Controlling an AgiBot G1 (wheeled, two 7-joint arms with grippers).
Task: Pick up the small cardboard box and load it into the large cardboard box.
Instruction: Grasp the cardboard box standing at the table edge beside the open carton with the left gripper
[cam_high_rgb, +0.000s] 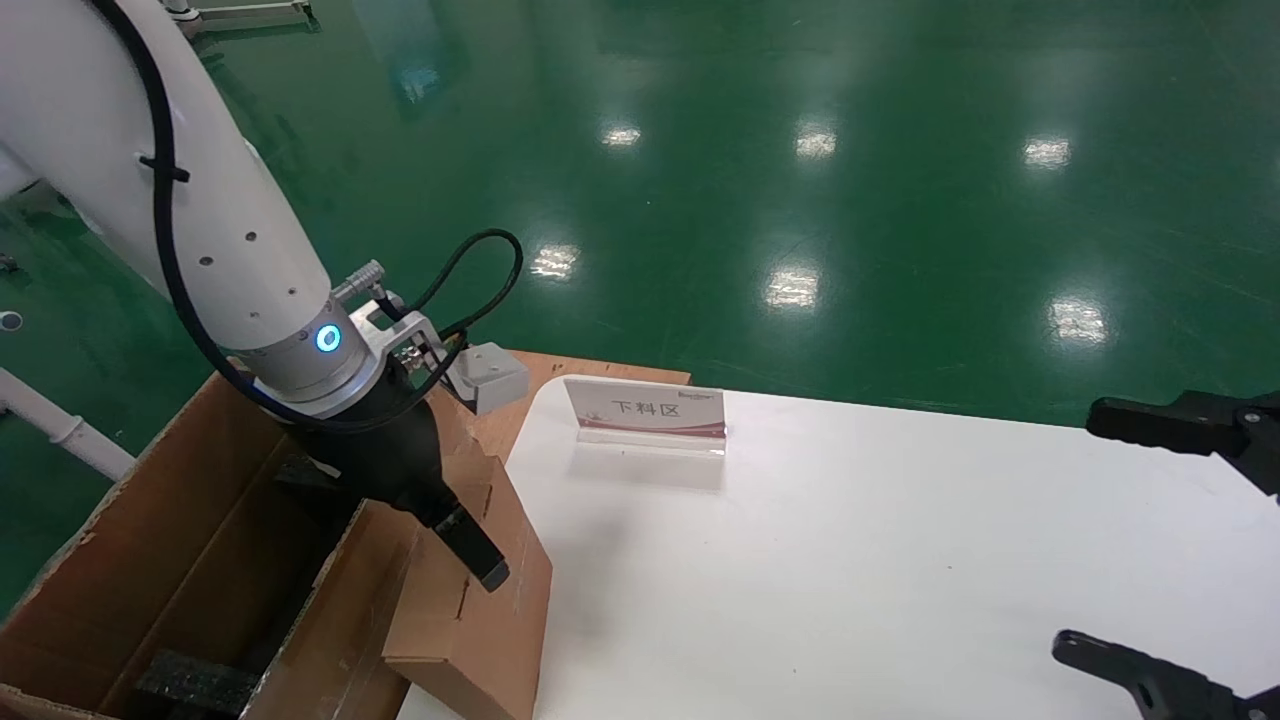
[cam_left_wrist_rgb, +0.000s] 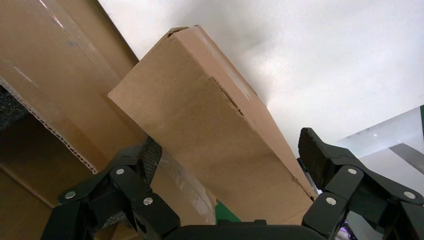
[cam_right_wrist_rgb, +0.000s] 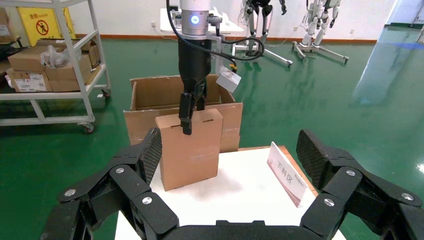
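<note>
The small cardboard box (cam_high_rgb: 480, 620) stands on edge at the left edge of the white table (cam_high_rgb: 850, 560), leaning a little, right against the large cardboard box (cam_high_rgb: 180, 520). My left gripper (cam_high_rgb: 430, 520) is open and straddles its top; one finger (cam_high_rgb: 480, 560) lies over the face towards the table, the other is on the carton side. In the left wrist view the small box (cam_left_wrist_rgb: 210, 125) fills the space between the fingers, with a gap at the far pad (cam_left_wrist_rgb: 317, 152). The right wrist view shows it (cam_right_wrist_rgb: 192, 150) resting on the table. My right gripper (cam_high_rgb: 1100, 540) is open and empty at the table's right.
A black foam block (cam_high_rgb: 195, 685) lies inside the open large carton. An acrylic sign (cam_high_rgb: 648, 410) stands at the table's back edge. A rack with boxes (cam_right_wrist_rgb: 50, 60) stands beyond the carton on the green floor.
</note>
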